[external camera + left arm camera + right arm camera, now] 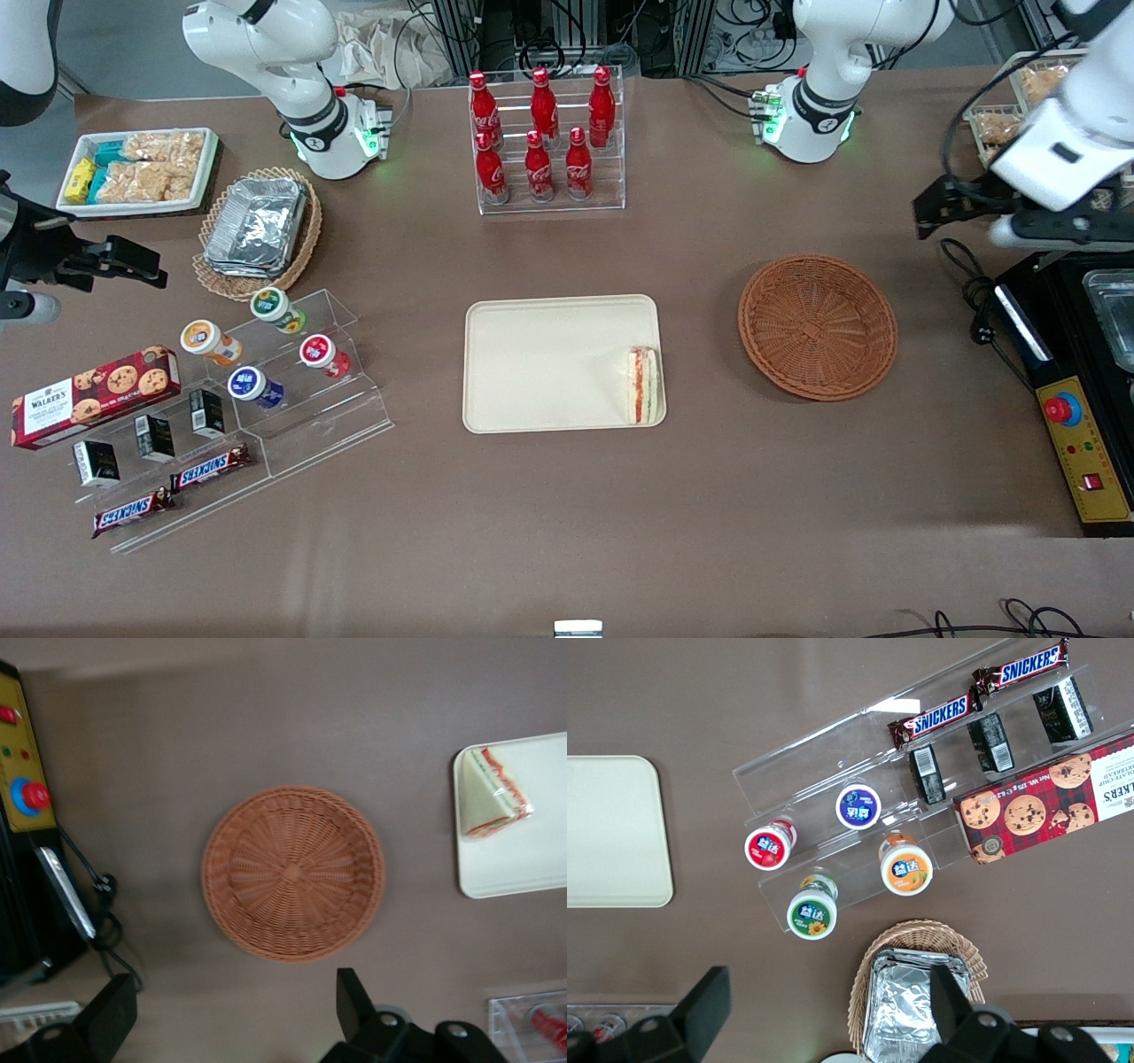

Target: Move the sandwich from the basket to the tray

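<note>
- Tray [549, 363]: cream, rectangular, on the brown surface [567, 514].
- Sandwich [644, 386]: lies on the tray, at the edge nearest the basket; placement looks done.
- Basket [818, 325]: round wicker, empty, beside the tray toward the working arm's end.
- End effector [235, 1014]: open, holding nothing, high above the basket's edge. Best practice: retreat upward, clear of the basket rim.

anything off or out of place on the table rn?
Nothing spilled or damaged. Only quirk: the sandwich sits at the very edge of the tray, against the rim nearest the empty basket. The gripper hangs open above the table beside the basket.
</note>
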Robot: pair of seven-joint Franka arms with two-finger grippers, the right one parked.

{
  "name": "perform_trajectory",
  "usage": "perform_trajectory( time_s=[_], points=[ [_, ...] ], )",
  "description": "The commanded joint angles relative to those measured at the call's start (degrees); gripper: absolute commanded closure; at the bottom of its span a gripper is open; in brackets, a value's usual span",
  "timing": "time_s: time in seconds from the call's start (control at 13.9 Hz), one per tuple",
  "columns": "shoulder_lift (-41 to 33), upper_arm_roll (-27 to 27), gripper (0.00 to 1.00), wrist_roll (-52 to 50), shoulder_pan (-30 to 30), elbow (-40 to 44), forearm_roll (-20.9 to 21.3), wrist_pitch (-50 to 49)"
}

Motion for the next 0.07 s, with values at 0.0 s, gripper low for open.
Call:
perform_trajectory(
  time_s=[0.0],
  points=[
    [5.74,0.33,0.0,2.45,-0.89,7.06,0.22,-0.9]
  ],
)
